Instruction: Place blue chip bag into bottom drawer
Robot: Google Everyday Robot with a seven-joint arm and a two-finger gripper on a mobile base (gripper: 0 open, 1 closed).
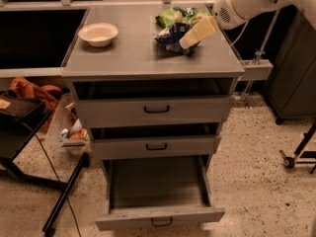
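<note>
Atop cabinet point(128, 58): crumpled blue chip bag point(169, 37) (white markings), green bag alongside.

**A lab-like workroom**

A grey metal drawer cabinet point(197, 111) stands on a speckled hard floor point(247, 181), with a black equipment stand point(63, 201) and a dark utility cabinet point(296, 78) beside it. The white arm's gripper point(190, 37) hangs over the desk point(128, 56), back right.

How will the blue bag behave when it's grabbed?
The gripper is at the right side of the blue bag. Its crumpled look suggests it will crush and flex, not hold shape. Small and puffy, it is probably light. The green bag sits right behind it, so a push may shift both.
</note>
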